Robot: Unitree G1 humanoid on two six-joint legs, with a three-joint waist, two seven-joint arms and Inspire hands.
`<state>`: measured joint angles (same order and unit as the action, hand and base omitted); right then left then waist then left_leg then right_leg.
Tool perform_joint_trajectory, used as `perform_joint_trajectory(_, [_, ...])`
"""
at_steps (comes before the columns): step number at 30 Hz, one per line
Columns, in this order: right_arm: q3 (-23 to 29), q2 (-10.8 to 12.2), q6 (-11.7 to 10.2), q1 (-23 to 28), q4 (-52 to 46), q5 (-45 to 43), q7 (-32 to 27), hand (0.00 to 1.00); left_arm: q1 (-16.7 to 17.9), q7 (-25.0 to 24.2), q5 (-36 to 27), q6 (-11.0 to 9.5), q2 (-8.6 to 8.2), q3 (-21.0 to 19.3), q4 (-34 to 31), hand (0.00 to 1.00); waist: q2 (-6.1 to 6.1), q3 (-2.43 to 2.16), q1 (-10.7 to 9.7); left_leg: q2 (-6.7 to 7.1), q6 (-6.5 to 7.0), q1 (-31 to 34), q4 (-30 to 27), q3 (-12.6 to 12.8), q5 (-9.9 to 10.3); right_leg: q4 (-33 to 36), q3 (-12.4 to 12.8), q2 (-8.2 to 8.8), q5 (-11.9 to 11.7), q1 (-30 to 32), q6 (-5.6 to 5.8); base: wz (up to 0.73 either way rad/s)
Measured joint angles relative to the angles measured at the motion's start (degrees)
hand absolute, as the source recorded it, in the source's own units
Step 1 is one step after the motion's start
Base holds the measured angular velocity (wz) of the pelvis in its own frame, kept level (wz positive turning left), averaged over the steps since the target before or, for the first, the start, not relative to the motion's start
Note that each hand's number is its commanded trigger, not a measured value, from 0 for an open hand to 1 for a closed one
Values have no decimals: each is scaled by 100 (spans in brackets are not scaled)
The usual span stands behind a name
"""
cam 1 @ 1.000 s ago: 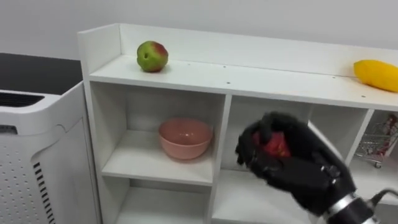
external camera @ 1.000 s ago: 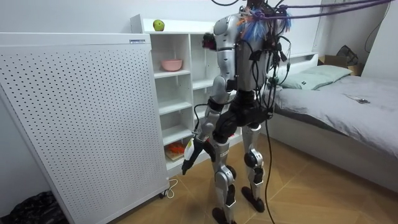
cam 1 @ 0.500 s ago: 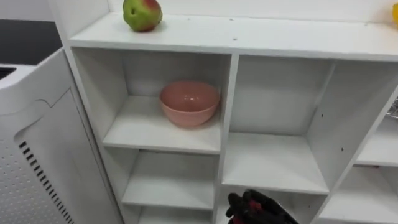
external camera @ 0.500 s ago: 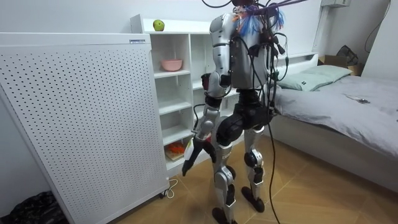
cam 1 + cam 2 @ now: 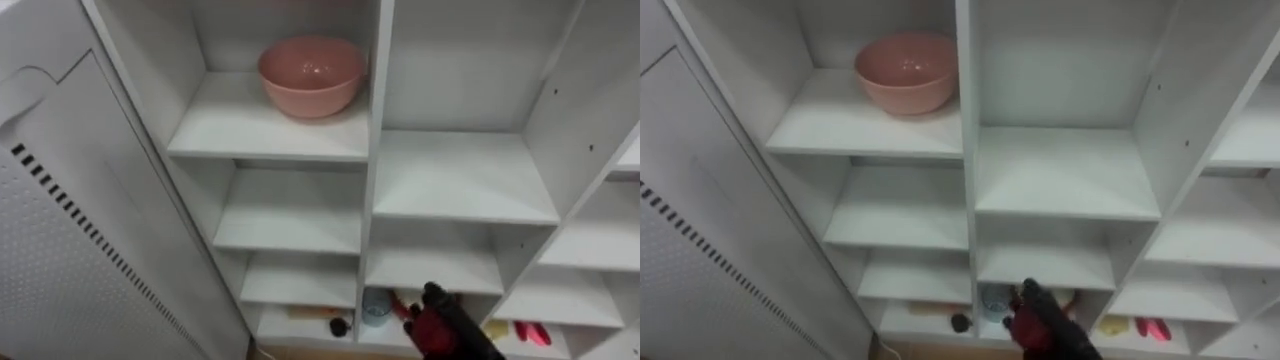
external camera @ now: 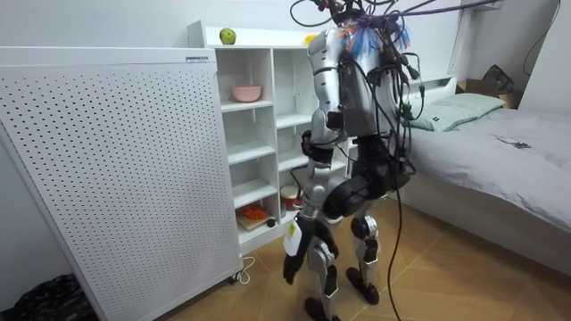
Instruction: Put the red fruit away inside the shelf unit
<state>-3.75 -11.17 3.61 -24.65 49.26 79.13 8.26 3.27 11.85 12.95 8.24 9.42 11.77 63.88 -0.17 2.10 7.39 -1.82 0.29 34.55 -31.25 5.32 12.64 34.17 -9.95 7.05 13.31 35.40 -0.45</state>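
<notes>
The right hand [image 5: 455, 335], at the frame's bottom centre, is curled round the red fruit [image 5: 430, 326] (its kind is unclear). A good placement would carry it level onto a bare shelf [image 5: 462, 180], clear of the divider [image 5: 380, 120], before releasing.

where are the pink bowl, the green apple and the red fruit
pink bowl [image 5: 312, 82]: left eye view, on its front wall
green apple [image 6: 227, 36]: room view, on its middle
red fruit [image 5: 430, 326]: left eye view, red patch inside the right robot hand [image 5: 463, 339]
</notes>
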Motion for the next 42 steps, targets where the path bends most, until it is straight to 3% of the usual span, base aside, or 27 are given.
perform_joint_trajectory(7, [604, -404, -40, -1000, 617, 1095, -315, 100, -71, 124, -656, 35, 10, 119, -100, 0, 45, 19, 108, 79, 12, 771, -341, 25, -10, 585, 29, 179, 145, 874, -64, 7])
perform_joint_trajectory(10, [996, -526, -115, -1487, 838, 1279, -400, 100, -166, 155, -659, 42, 12, 114, -177, 0, 95, 58, 167, 63, 16, 1059, -545, 24, 2, 747, 5, 198, 191, 1145, -88, 11])
perform_joint_trajectory(14, [1208, -739, -132, -1662, 831, 1339, -720, 100, -166, 209, -656, 42, 7, 147, -246, 0, 93, 59, 335, 108, 6, 1275, -683, 27, 51, 984, 24, 275, 302, 1399, -102, 6])
perform_joint_trajectory(21, [1559, -769, -303, -1992, 831, 1513, -1078, 100, -167, 315, -649, 43, -8, 294, -217, 0, 91, 58, 329, 160, 11, 1547, -860, 26, 67, 1200, 44, 352, 397, 1682, -105, 6])
perform_joint_trajectory(22, [1622, -770, -310, -2013, 831, 1512, -1093, 71, -166, 325, -652, 42, -5, 292, -218, 0, 95, 57, 330, 158, 12, 1584, -923, 25, 67, 1224, 42, 356, 400, 1693, -106, 0])
perform_joint_trajectory(23, [1639, -780, -338, -2028, 831, 1513, -1122, 2, -163, 345, -653, 38, -2, 292, -223, 0, 97, 56, 333, 156, 13, 1614, -1002, 25, 74, 1259, 43, 365, 415, 1698, -103, 0])
perform_joint_trajectory(29, [1640, -964, -462, -2075, 831, 1511, -1285, 0, -136, 397, -666, -12, 1, 300, -315, 0, 173, 45, 408, 127, 88, 1725, -1174, 44, 206, 1385, 10, 390, 425, 1776, -79, 1])
perform_joint_trajectory(42, [1689, -990, -607, -2151, 825, 1529, -1672, 0, -93, 476, -667, -8, 26, 304, -538, 0, 284, -19, 545, 131, 119, 1766, -1264, 90, 240, 1484, 35, 418, 448, 1831, -58, 0])
